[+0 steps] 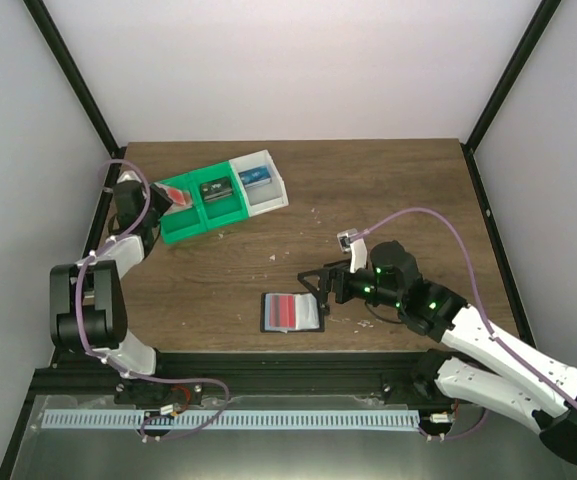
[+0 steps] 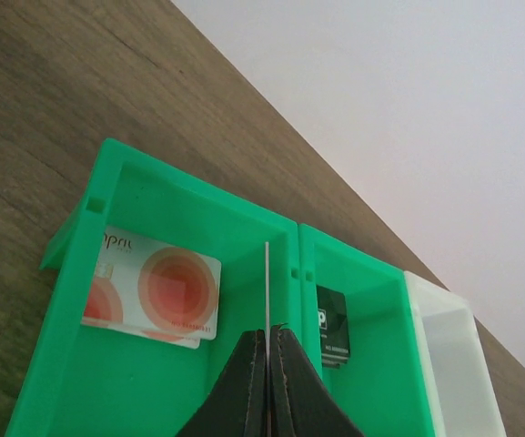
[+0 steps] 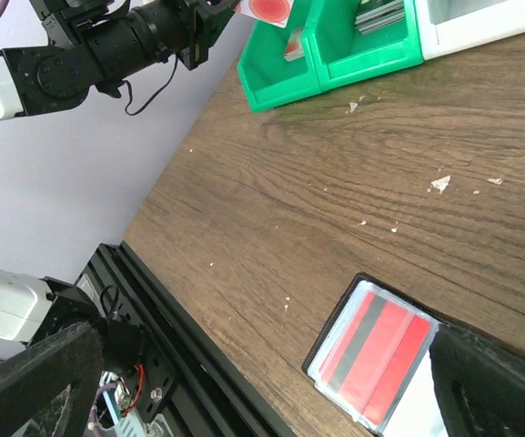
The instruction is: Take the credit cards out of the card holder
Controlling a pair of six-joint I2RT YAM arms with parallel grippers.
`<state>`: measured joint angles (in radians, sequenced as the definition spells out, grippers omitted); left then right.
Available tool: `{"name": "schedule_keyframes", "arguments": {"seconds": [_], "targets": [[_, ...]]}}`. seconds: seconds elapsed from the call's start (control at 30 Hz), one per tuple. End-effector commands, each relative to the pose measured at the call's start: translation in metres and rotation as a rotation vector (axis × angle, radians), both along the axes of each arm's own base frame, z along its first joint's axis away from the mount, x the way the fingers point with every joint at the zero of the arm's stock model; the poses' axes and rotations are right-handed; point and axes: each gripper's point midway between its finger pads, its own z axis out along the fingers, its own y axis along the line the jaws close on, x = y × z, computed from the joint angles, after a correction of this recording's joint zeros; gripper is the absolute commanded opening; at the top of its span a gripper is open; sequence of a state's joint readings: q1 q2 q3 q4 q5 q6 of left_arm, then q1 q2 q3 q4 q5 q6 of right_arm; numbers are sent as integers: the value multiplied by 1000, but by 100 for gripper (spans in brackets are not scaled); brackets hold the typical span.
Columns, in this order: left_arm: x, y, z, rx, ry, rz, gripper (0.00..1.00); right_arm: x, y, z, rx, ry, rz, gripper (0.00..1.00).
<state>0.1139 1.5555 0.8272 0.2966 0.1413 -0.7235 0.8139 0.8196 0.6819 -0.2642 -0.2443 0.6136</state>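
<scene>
Midway: my left hand is pinching a card over the tray; my wide right hand is hovering by the loaded wallet.

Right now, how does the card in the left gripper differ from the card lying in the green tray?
The held card stands on edge, pinched by the left gripper; the tray card rests loose, showing its printed face. The held card is above the green tray; the tray card sits inside its end compartment. Both are pale with red circles.
</scene>
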Motion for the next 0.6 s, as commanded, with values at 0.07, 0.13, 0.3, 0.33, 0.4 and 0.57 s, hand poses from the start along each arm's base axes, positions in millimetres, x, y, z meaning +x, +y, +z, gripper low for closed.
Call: {"name": "schedule_keyframes", "arguments": {"seconds": [0.07, 0.13, 0.3, 0.33, 0.4, 0.57], "targets": [[22, 7, 9, 64, -67, -13, 0, 7, 0, 17, 37, -14, -33, 100], [25, 6, 2, 60, -66, -17, 0, 6, 2, 19, 52, -11, -27, 100], [32, 8, -13, 53, -46, -8, 0, 8, 5, 18, 36, -6, -21, 100], [34, 9, -15, 54, -47, -6, 0, 9, 5, 18, 26, -1, -24, 100], [39, 11, -18, 59, -46, -1, 0, 10, 4, 19, 18, 4, -30, 100], [46, 15, -19, 71, -69, 17, 0, 9, -2, 20, 33, 20, -62, 100]]}}
